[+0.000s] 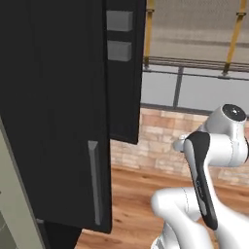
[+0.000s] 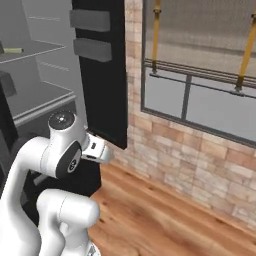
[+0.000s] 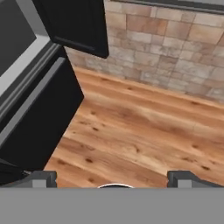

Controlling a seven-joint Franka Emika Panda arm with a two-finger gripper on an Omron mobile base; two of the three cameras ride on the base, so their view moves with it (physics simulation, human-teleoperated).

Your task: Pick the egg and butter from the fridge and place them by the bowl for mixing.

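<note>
- The fridge (image 2: pixel 35 95) stands at the left, its door (image 2: pixel 102 75) swung open toward the brick wall (image 2: pixel 200 160) on the right.
- Two bins (image 2: pixel 91 35) sit one above the other on the door's inner side.
- Shelves (image 2: pixel 37 107) are stacked inside the fridge; the butter (image 2: pixel 12 50) lies on the upper one.
- A window (image 2: pixel 200 65) sits above the brick wall.
- The floor (image 3: pixel 140 131) runs between fridge and wall.

open fridge door (image 2: pixel 102 75) blocking left, bare wooden floor (image 3: pixel 140 131) ahead
</note>
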